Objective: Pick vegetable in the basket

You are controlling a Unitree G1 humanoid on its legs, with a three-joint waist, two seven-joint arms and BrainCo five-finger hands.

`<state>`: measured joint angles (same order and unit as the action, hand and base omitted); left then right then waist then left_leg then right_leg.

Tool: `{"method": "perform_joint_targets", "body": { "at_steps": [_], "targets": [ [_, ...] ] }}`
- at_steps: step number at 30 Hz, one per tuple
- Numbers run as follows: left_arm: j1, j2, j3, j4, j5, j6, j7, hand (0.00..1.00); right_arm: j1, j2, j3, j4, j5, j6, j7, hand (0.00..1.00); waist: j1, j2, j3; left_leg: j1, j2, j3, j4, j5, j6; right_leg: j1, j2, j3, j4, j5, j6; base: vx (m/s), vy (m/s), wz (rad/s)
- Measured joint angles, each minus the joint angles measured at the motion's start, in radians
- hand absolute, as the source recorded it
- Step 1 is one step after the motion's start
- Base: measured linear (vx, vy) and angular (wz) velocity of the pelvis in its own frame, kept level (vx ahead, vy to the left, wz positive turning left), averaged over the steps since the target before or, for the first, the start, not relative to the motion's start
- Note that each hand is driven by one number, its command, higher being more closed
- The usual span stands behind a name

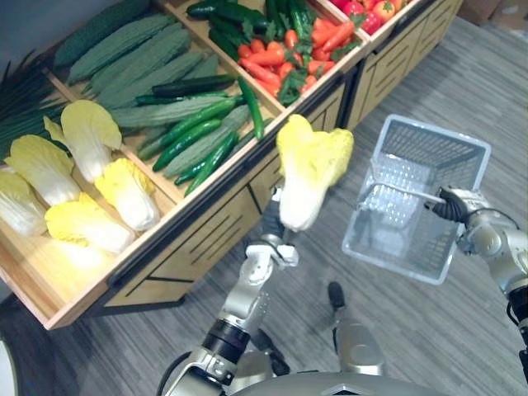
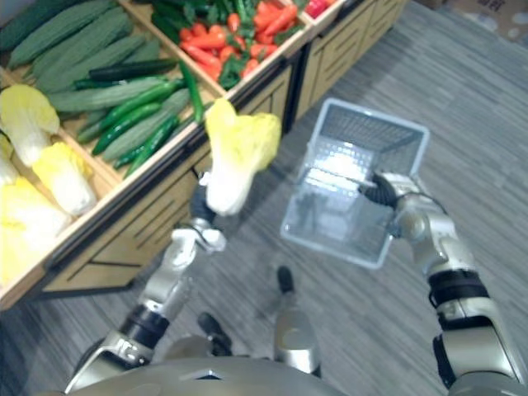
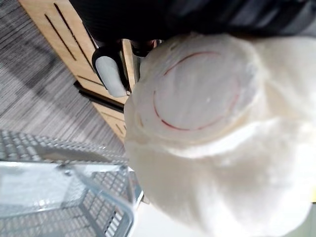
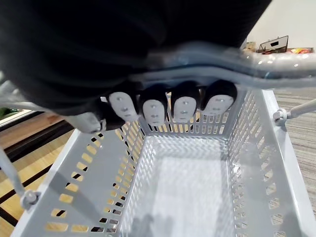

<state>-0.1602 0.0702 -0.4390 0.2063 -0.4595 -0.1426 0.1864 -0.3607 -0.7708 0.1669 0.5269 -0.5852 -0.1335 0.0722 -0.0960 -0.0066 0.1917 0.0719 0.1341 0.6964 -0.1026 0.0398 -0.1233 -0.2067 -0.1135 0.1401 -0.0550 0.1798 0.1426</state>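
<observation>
While cabbage [image 1: 309,169] hovers beside basket [image 1: 389,241], shelf [image 1: 206,233] behind

The napa cabbage [image 1: 312,169] in the left hand [image 1: 272,216] sits right of the produce stand [image 1: 206,223] and left of the basket [image 1: 437,132] held by the right hand [image 1: 452,204].

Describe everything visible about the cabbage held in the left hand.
The cabbage is a whole napa head: frilly yellow leaves on top, pale white ribs narrowing to a round cut base with a reddish ring. It stands upright, base down, gripped near the base by the left hand. It hangs beside the grey basket, not in it.
</observation>
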Motion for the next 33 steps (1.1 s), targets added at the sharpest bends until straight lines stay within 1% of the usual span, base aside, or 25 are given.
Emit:
{"method": "perform_joint_targets", "body": {
  "at_steps": [3,5,7,10,13,15,17,18,20,26,29,32,33],
  "targets": [
    [0.010,0.000,-0.056,0.008,-0.001,0.002,-0.020,1.00,-0.039,0.000,0.000,0.002,0.003,0.002,0.000,1.00,0.004,0.010,-0.001,0.000,0.004,0.001,0.000,-0.003,-0.002,-0.001,0.002,0.001,0.004,0.000,0.000,0.00,-0.011,0.00],
    [0.010,-0.001,-0.106,0.008,-0.001,0.002,-0.041,1.00,-0.065,0.000,0.000,0.002,0.008,0.002,0.000,1.00,0.016,0.019,-0.004,-0.002,0.010,0.005,0.000,-0.009,-0.008,-0.010,0.009,0.005,0.014,0.000,0.000,-0.02,-0.037,-0.05],
    [0.011,-0.002,-0.134,0.008,-0.001,0.002,-0.047,1.00,-0.089,0.000,0.005,0.003,0.009,0.002,0.000,1.00,0.018,0.023,-0.005,-0.010,0.018,0.005,0.000,-0.009,-0.009,-0.020,0.015,0.007,0.023,0.000,0.000,-0.02,-0.052,0.00],
    [0.022,-0.010,-0.164,0.006,-0.001,0.004,-0.058,1.00,-0.152,-0.001,0.044,0.002,0.009,0.001,0.000,1.00,0.019,0.023,-0.005,-0.021,0.028,0.013,0.000,-0.004,-0.015,-0.034,0.024,0.007,0.023,-0.001,0.000,-0.02,-0.060,-0.02],
    [0.039,-0.033,-0.188,0.004,-0.001,0.019,-0.065,1.00,-0.188,-0.002,0.049,0.002,0.014,-0.001,0.001,1.00,0.024,0.023,-0.005,-0.020,0.036,0.034,0.000,-0.002,-0.018,-0.035,0.029,-0.002,0.023,-0.007,-0.007,-0.01,-0.040,-0.02],
    [0.039,-0.035,-0.213,0.003,-0.001,0.022,-0.077,1.00,-0.213,-0.012,0.063,-0.002,0.019,-0.001,0.001,1.00,0.027,0.023,-0.005,-0.020,0.036,0.040,0.001,-0.002,-0.019,-0.036,0.029,-0.003,0.023,-0.007,-0.008,0.00,0.000,0.00],
    [0.039,-0.035,-0.231,-0.001,-0.003,0.022,-0.082,1.00,-0.230,-0.027,0.088,-0.004,0.035,-0.001,0.001,1.00,0.031,0.023,-0.004,-0.019,0.036,0.046,0.002,-0.005,-0.021,-0.037,0.028,-0.003,0.023,-0.007,-0.008,0.01,-0.009,-0.04],
    [0.039,-0.035,-0.240,-0.010,-0.006,0.023,-0.083,1.00,-0.233,-0.036,0.089,-0.012,0.038,-0.001,0.001,1.00,0.039,0.022,-0.004,-0.019,0.036,0.055,0.004,-0.006,-0.022,-0.040,0.028,-0.003,0.023,-0.007,-0.008,0.01,-0.007,-0.07],
    [0.039,-0.035,-0.248,-0.031,-0.008,0.023,-0.085,1.00,-0.234,-0.045,0.089,-0.024,0.043,-0.001,0.001,1.00,0.046,0.022,-0.004,-0.024,0.037,0.060,0.007,-0.008,-0.024,-0.046,0.028,-0.003,0.023,-0.007,-0.008,0.01,-0.004,-0.03],
    [0.039,-0.035,-0.258,-0.046,-0.013,0.024,-0.085,1.00,-0.235,-0.045,0.123,-0.088,0.046,-0.003,0.010,1.00,0.045,0.022,-0.004,-0.029,0.041,0.060,0.007,-0.016,-0.029,-0.050,0.028,-0.021,0.023,-0.007,-0.008,0.01,-0.008,0.02],
    [0.039,-0.035,-0.263,-0.044,-0.030,0.025,-0.087,1.00,-0.235,-0.045,0.132,-0.110,0.060,-0.017,0.038,1.00,0.045,0.022,-0.004,-0.029,0.040,0.058,0.007,-0.015,-0.026,-0.050,0.028,-0.020,0.024,-0.007,-0.008,0.00,0.000,0.00],
    [0.038,-0.035,-0.262,-0.037,-0.038,0.027,-0.087,1.00,-0.235,-0.050,0.149,-0.125,0.089,-0.022,0.048,1.00,0.043,0.022,-0.004,-0.029,0.040,0.057,0.007,-0.015,-0.025,-0.049,0.028,-0.019,0.025,-0.007,-0.008,0.00,0.000,0.00],
    [0.038,-0.034,-0.262,-0.032,-0.040,0.034,-0.087,1.00,-0.235,-0.051,0.156,-0.130,0.095,-0.032,0.056,1.00,0.042,0.022,-0.004,-0.028,0.039,0.056,0.007,-0.015,-0.025,-0.048,0.028,-0.018,0.025,-0.007,-0.008,0.00,0.000,0.00]
  ]
}}
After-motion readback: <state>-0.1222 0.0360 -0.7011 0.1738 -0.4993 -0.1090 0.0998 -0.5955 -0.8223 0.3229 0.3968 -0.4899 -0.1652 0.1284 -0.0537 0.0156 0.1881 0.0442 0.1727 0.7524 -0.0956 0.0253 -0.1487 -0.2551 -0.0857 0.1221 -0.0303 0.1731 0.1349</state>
